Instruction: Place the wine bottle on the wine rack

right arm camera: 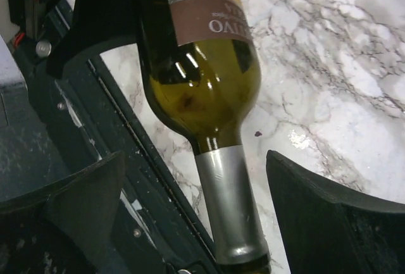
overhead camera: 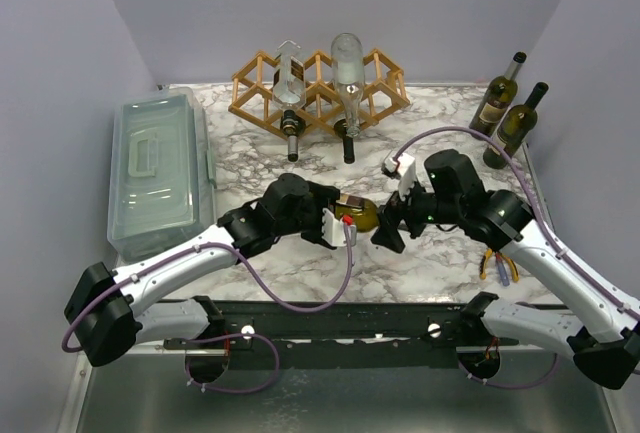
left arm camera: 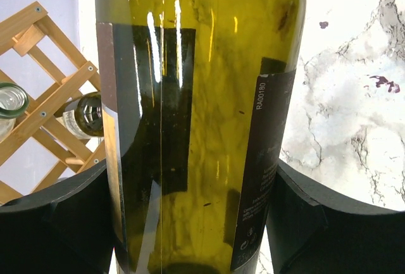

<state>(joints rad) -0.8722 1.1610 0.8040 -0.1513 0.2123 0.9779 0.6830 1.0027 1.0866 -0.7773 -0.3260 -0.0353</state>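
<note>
wine bottle [overhead camera: 358,215] is clamped at the body by left claw [overhead camera: 336,223], mid worktop [overhead camera: 440,263], well apart from wine rack [overhead camera: 318,93] | right claw [overhead camera: 388,231] is spread wide astride the neck, not touching | grasp judged done; carry and seating in a free cell judged outstanding

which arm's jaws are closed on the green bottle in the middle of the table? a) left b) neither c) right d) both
a: on the left gripper the jaws press both sides of the wine bottle, while on the right gripper they stand apart, with gaps either side of the neck.
</note>
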